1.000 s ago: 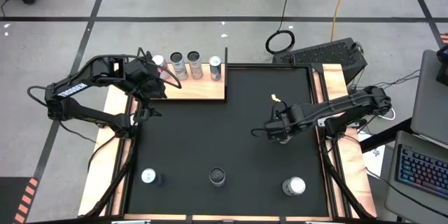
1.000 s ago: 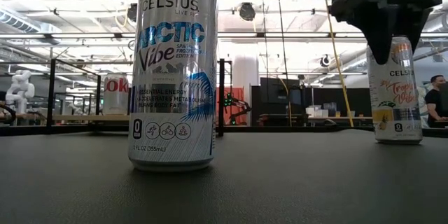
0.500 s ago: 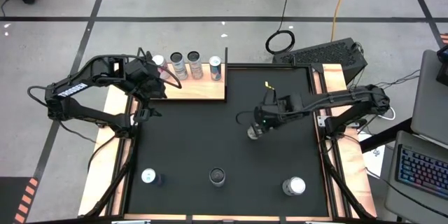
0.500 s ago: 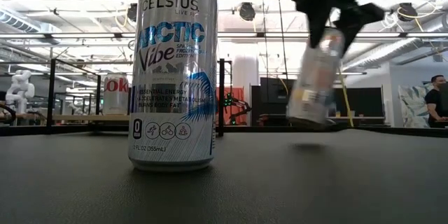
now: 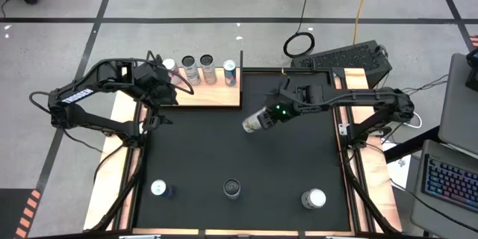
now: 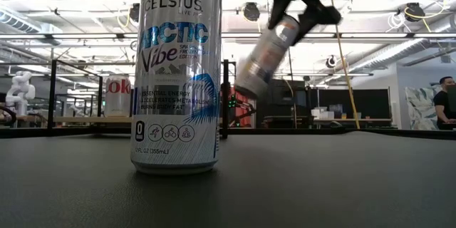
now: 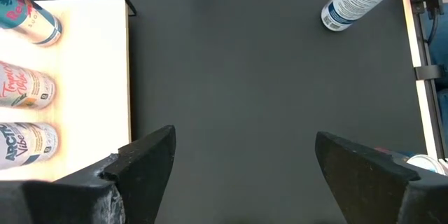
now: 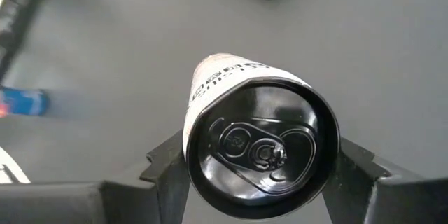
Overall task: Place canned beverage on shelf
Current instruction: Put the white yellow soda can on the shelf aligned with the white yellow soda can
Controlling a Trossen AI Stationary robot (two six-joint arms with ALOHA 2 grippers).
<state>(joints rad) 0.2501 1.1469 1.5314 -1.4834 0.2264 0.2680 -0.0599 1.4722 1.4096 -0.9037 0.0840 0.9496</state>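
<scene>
a slim white aluminium drink can (image 5: pixel 258 120) hangs tilted above the middle of the black mat (image 5: pixel 224 149), clamped near its top by the right gripper (image 5: pixel 278 112), probably in transit to the light-wood shelf (image 5: pixel 213 95) at far left. four cans (image 5: pixel 200 68) already line the shelf's far edge, so space remains nearer. the left gripper (image 7: pixel 238 161) waits spread apart beside the shelf.

Bright overhead room light, soft shadows; the carried can (image 6: pixel 267 51) is motion-blurred in the low view.
</scene>
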